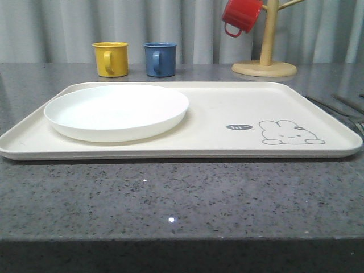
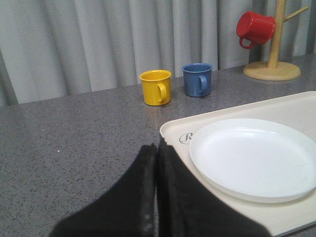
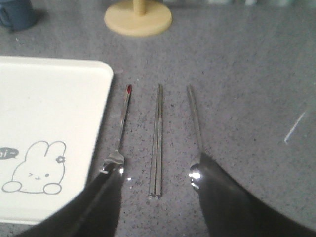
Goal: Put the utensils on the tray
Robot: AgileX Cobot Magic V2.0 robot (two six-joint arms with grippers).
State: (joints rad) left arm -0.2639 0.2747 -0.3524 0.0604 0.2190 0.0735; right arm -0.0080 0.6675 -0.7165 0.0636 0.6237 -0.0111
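Observation:
The cream tray point(image 1: 227, 114) with the grey rabbit drawing lies across the middle of the table. To the right of it, on the counter, three silver utensils point(image 1: 330, 107) lie side by side. They are a fork point(image 3: 121, 121) nearest the tray's edge point(image 3: 101, 106), a pair of chopsticks point(image 3: 158, 133) and a spoon point(image 3: 194, 118). My right gripper point(image 3: 159, 165) hangs open above them, straddling the chopsticks' near ends. One finger covers just the tips of the fork's tines and the other part of the spoon's bowl. My left gripper point(image 2: 156, 150) is shut on nothing, by the tray's left corner point(image 2: 170, 132).
A round white plate point(image 1: 116, 111) sits on the tray's left half. Behind the tray stand a yellow mug point(image 1: 111, 58) and a blue mug point(image 1: 160, 58). A wooden mug tree point(image 1: 265, 62) at the back right holds a red mug point(image 1: 241, 15). Bare counter runs in front of the tray.

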